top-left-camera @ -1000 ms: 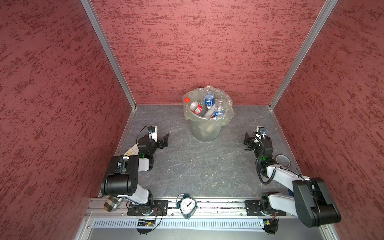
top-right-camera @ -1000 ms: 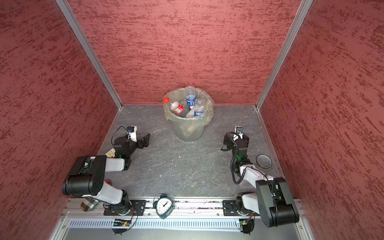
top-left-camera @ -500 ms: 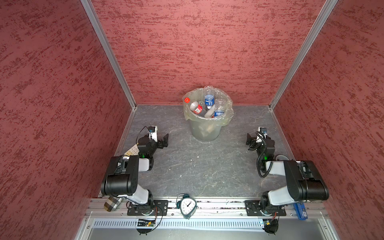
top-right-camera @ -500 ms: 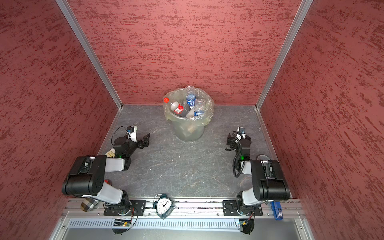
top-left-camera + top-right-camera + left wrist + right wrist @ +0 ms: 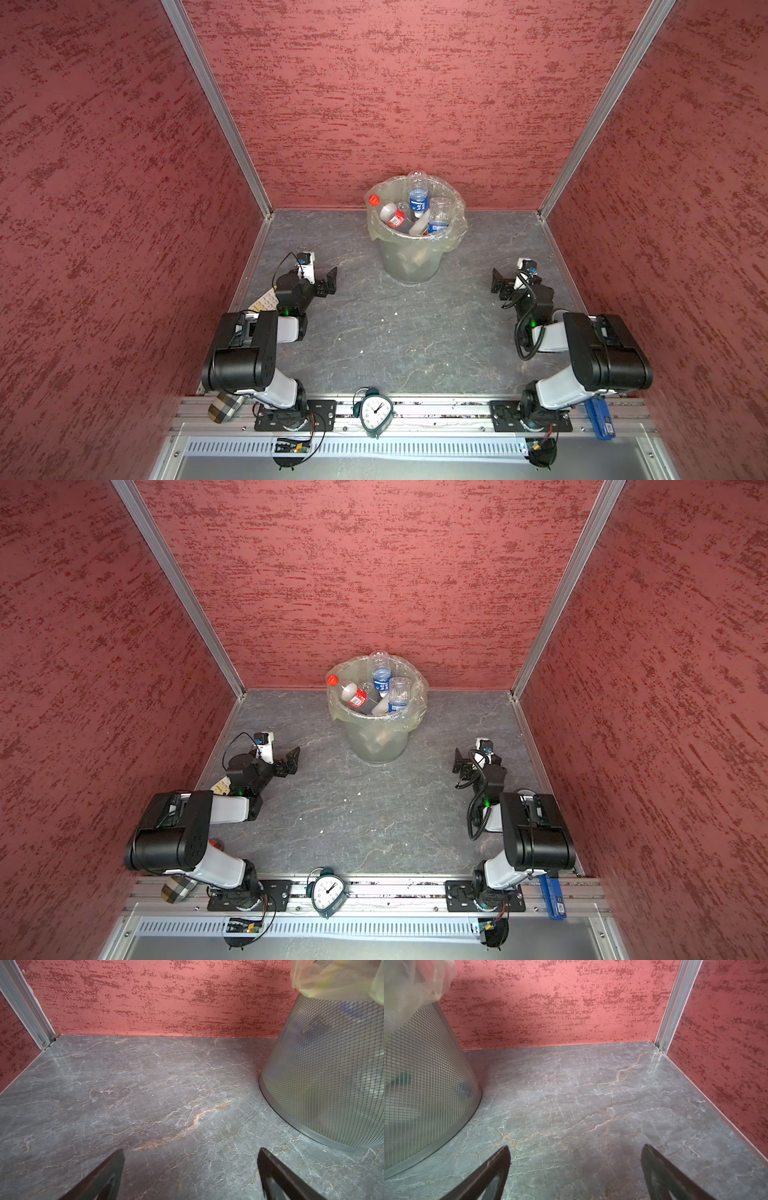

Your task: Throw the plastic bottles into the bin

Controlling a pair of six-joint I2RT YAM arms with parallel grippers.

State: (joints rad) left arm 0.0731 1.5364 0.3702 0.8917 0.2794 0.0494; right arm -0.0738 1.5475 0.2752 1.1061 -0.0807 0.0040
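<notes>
plastic bottles (image 5: 415, 210) all sit in the bin (image 5: 411, 259), piled above the rim; a red-cap one (image 5: 388, 212) leans on the bag edge on the side nearer the left end effector (image 5: 328, 282), and a blue-label one (image 5: 418, 198) stands tall at the far side. In both top views the bin stands ahead of and between the two end effectors, apart from each. Left wrist view: left end effector (image 5: 191, 1150) released, jaws wide over bare worktop (image 5: 145, 1095), with the bin's mesh wall (image 5: 332, 1074) ahead and off to its right, not touching. Right wrist view: right end effector (image 5: 575, 1147) released too, with the bin wall (image 5: 421, 1074) ahead and off to its left, clear of the fingers (image 5: 500, 1159).
</notes>
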